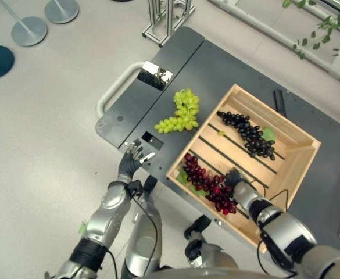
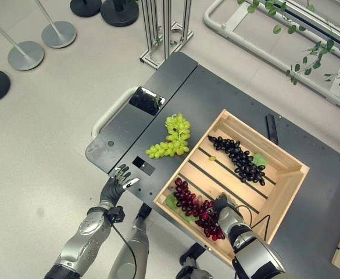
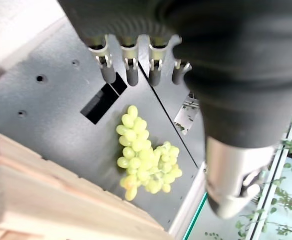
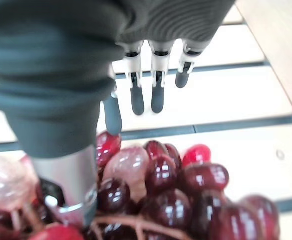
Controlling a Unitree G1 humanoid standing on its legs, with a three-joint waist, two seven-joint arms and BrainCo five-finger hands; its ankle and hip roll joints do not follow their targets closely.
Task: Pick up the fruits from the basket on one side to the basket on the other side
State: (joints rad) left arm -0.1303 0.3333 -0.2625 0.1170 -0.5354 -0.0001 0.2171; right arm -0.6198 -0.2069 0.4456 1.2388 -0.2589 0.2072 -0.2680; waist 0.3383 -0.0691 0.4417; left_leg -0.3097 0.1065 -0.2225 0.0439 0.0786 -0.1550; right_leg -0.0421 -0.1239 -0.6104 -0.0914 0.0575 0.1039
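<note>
on the dark grey table, a shallow wooden crate with a slatted floor serves as the basket. inside the crate, a bunch of dark purple grapes lies toward the far side, with a green leaf beside it. a bunch of red grapes lies along the near left wall of the crate. a bunch of green grapes lies outside the crate, on the table surface just beside the crate's far left wall, apart from both hands.

the right hand is positioned inside the crate directly over the near end of the red grapes. in the right wrist view, its fingers extend straight over the slats, and the thumb points down toward the top berries of the red bunch. the hand is uncurled and encloses nothing; contact between thumb and berries cannot be confirmed.

the left hand hovers over the near left corner of the table, beside a small rectangular cut-out. in the left wrist view its fingers are straight and spread above the table surface, holding nothing, with the green grapes lying well beyond the fingertips.

a dark flat bar lies on the table beyond the crate.
</note>
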